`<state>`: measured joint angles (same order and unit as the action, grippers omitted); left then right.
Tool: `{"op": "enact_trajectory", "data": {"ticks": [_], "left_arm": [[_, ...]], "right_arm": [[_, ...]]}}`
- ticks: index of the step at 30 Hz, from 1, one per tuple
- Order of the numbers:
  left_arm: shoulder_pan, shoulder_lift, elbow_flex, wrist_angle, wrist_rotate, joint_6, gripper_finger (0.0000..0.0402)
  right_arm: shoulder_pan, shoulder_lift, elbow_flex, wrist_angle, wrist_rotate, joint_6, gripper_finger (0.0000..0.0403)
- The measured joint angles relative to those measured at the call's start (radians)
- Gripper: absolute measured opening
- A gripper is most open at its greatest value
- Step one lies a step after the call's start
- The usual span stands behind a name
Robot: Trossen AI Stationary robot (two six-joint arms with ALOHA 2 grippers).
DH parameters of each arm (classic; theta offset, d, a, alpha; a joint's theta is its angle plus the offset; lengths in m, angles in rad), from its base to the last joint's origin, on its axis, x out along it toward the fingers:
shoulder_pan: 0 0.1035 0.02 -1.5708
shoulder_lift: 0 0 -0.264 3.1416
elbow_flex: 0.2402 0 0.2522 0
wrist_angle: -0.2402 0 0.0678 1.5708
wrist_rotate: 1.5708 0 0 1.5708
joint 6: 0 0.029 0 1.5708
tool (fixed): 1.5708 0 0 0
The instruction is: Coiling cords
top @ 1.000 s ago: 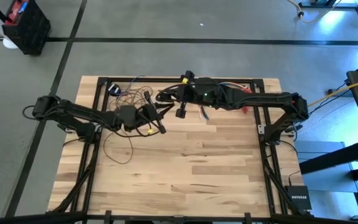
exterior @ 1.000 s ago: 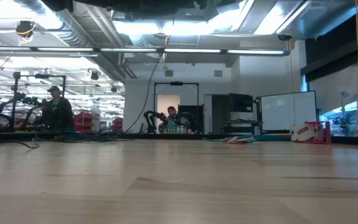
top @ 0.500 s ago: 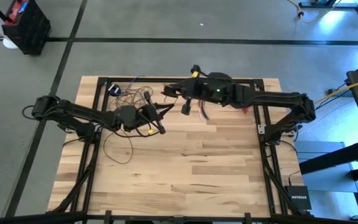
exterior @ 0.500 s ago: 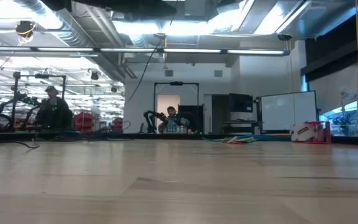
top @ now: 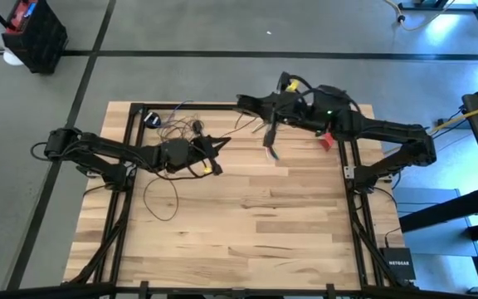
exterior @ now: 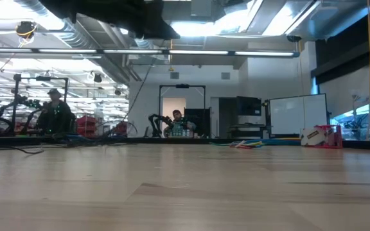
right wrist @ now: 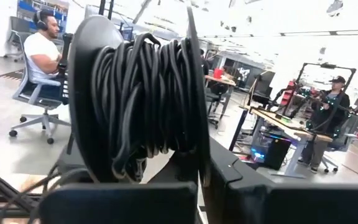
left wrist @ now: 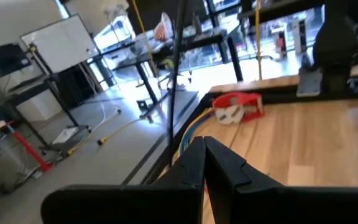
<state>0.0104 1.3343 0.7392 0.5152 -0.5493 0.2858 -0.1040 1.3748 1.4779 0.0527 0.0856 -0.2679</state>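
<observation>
Between closed fingers (right wrist: 199, 186), cords (right wrist: 143, 93).

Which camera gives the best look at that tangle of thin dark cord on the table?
The high view: it shows the cords looped over the table's far left part, beside the left gripper. The low view shows only some dark cords lying far off. The left wrist view shows one taut strand, the right wrist view mostly a reel of black cord.

1. We cannot follow the cords (top: 169, 133) strand by strand from above; the loops are too thin to tell where one ends.
2. In the right wrist view, the right gripper (right wrist: 202, 180) hides the lower part of the wound cord.
3. From table height, we see only a dark edge of one arm (exterior: 121, 14), cut off at the top.
</observation>
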Motion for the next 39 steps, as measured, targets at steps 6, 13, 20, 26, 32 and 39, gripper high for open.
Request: {"op": "enact_trajectory", "data": {"ticks": [6,13,20,26,32,39], "left_arm": [[-0.003,0.000,0.000,0.002,0.006,-0.002,0.0000],[-0.020,0.000,0.000,0.001,0.007,0.004,0.0020],[-0.039,-0.017,0.025,-0.077,0.006,-0.002,0.0115],[-0.080,-0.072,0.193,-0.400,0.007,-0.042,0.0177],[-0.103,-0.075,0.310,-0.575,0.006,-0.047,0.0188],[-0.084,-0.050,0.312,-0.532,0.007,-0.039,0.0178]], "right_arm": [[0.000,-0.012,-0.001,-0.039,0.000,0.001,0.0001],[-0.001,-0.009,-0.003,-0.058,0.009,0.000,0.0001],[-0.001,-0.009,-0.003,-0.084,0.010,-0.007,0.0001],[-0.001,-0.008,-0.003,-0.096,0.010,-0.020,0.0004],[-0.001,-0.007,-0.003,-0.111,0.010,-0.047,0.0003],[-0.001,-0.007,-0.003,-0.113,-0.008,-0.063,0.0003]]}}
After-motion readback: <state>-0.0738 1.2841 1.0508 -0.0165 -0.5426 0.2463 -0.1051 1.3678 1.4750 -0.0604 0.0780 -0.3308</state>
